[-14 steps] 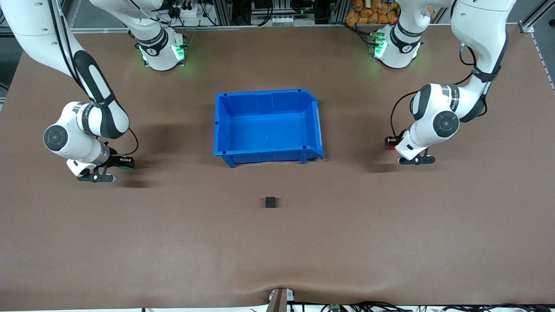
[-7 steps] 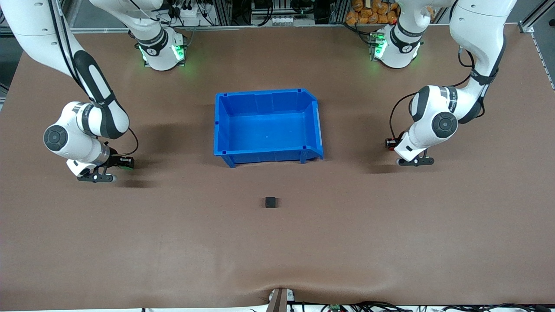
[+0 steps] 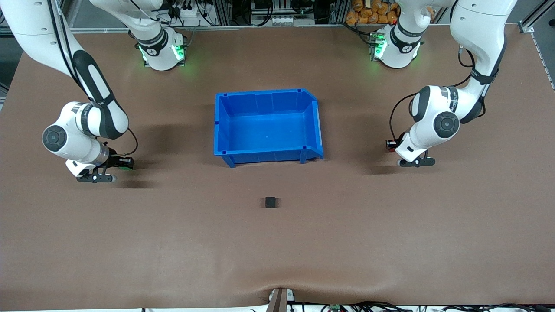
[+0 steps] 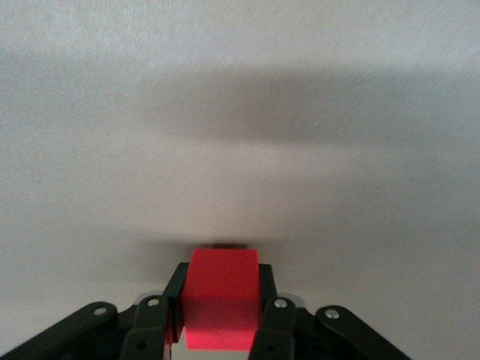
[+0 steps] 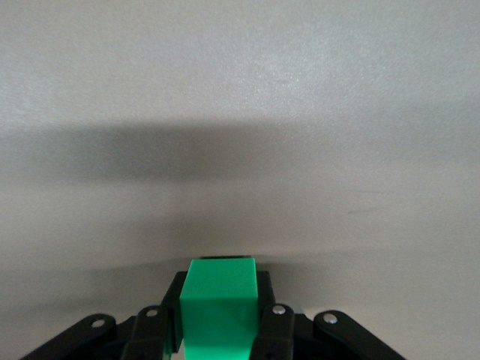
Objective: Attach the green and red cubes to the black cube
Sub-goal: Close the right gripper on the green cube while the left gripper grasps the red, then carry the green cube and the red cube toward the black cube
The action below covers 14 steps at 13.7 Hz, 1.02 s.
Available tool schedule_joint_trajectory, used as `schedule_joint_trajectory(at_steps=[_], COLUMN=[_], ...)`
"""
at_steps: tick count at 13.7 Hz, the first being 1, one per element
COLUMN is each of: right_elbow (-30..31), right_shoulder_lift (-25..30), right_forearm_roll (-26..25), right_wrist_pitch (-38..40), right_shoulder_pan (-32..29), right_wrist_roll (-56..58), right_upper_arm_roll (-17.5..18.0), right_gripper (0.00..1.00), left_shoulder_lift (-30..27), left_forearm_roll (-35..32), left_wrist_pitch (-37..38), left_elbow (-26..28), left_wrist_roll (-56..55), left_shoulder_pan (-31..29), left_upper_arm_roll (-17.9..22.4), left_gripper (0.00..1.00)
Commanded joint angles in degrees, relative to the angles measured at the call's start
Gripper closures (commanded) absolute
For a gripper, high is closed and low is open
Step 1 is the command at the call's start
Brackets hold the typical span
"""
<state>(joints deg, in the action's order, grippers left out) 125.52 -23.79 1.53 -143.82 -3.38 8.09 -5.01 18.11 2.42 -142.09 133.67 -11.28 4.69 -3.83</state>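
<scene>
The black cube point(image 3: 270, 202) lies alone on the brown table, nearer the front camera than the blue bin. My left gripper point(image 3: 392, 143) hangs low over the table toward the left arm's end. It is shut on the red cube point(image 4: 222, 298), which sits squarely between its black fingers point(image 4: 171, 300). My right gripper point(image 3: 125, 163) is low over the table toward the right arm's end, shut on the green cube point(image 5: 220, 307). A sliver of green point(image 3: 127, 168) and a sliver of red point(image 3: 390, 147) show at the fingertips in the front view.
An open blue bin point(image 3: 222, 125), with nothing in it, stands mid-table between the two arms. The arm bases stand along the table's edge farthest from the front camera. Bare brown mat surrounds the black cube.
The left gripper's fingers have closed onto the red cube, and its hand has shifted slightly. The right arm has barely moved and keeps the green cube.
</scene>
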Motion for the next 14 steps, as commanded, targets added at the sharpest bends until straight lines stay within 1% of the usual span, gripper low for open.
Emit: schedule_joint_trajectory(at_steps=[1,4,6,8,11,14], right_elbow=[-1.1,-4.7,-8.0,-11.1,-13.5,-15.0], right_shoulder_lift=[2.7,3.9,4.4,4.5,4.6,4.6], right_forearm_roll=[0.8,0.8,0.8,0.8,0.8,0.5], right_wrist_pitch=[4.6,11.1,15.9,20.1,22.8,23.1], right_shoulder_pan=[-1.3,-1.3,-1.4,-1.4,-1.4,-1.4], right_wrist_roll=[2.8,5.1,7.1,9.9,13.9,22.7], right_upper_arm_roll=[1.0,0.9,0.9,0.7,0.7,0.6], right_gripper=[1.0,1.0,1.0,1.0,1.0,1.0], left_shoulder_lift=[-1.6,-1.6,-1.3,-0.7,1.2,3.6], left_forearm_roll=[3.0,5.6,6.4,6.4,6.4,6.4], left_wrist_pitch=[0.1,0.3,0.9,3.6,8.5,10.1], left_elbow=[-0.7,-2.8,-4.8,-8.1,-14.1,-19.0], left_wrist_roll=[-2.7,-9.3,-17.1,-24.8,-38.6,-50.2], left_shoulder_pan=[0.0,0.2,0.8,1.4,3.1,4.8], left_upper_arm_roll=[-0.8,-0.9,-1.9,-2.3,-2.4,-2.4], left_gripper=[1.0,1.0,1.0,1.0,1.0,1.0])
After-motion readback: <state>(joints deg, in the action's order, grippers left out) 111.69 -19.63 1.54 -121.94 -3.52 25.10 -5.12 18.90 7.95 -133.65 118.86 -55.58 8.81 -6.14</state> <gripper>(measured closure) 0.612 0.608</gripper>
